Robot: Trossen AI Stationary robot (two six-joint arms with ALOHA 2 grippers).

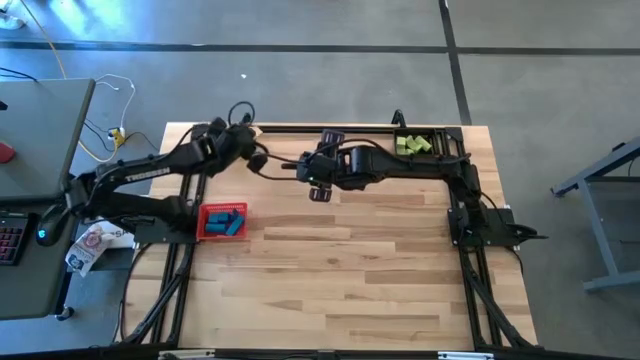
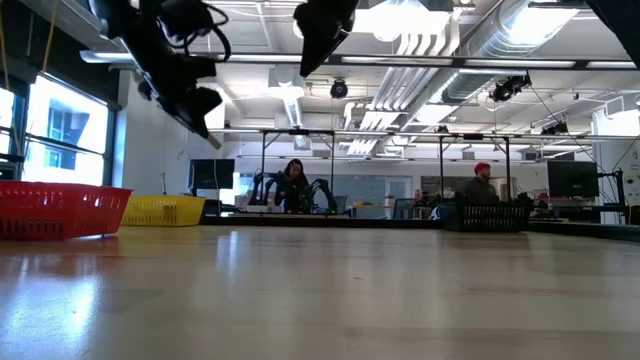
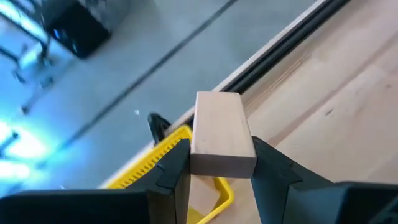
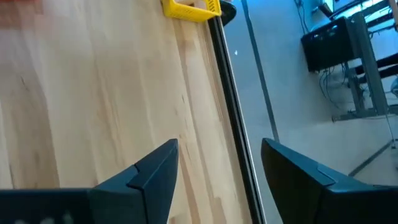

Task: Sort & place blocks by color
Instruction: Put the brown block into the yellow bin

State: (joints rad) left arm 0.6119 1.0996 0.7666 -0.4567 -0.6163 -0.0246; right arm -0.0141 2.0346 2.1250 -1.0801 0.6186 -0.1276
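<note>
My left gripper point(image 3: 221, 158) is shut on a tan wooden block point(image 3: 219, 127) and hovers over the yellow bin point(image 3: 163, 158) at the table's far left edge point(image 1: 243, 140). My right gripper point(image 4: 217, 155) stands open with nothing between its fingers, high above the bare wood near the far middle of the table point(image 1: 313, 180). Blue blocks point(image 1: 226, 222) lie in the red bin point(image 1: 205, 233) on the left. Light green blocks point(image 1: 412, 145) lie in the black bin point(image 1: 443, 136) at the far right. My left gripper pinches the tan block's two long sides point(image 3: 198, 149) between its two fingers. The fingers slant down toward the table's far edge and lie along the block, which sticks out past the fingertips. The block is lifted clear above the yellow bin.
In the low view the yellow bin point(image 2: 165, 210) and black bin point(image 2: 490, 215) stand along the far side, and the red bin stands nearer, on the left. A dark rail point(image 4: 233, 112) runs along the table's far edge. People sit in the room behind. The near half of the tabletop point(image 1: 340, 290) is bare wood.
</note>
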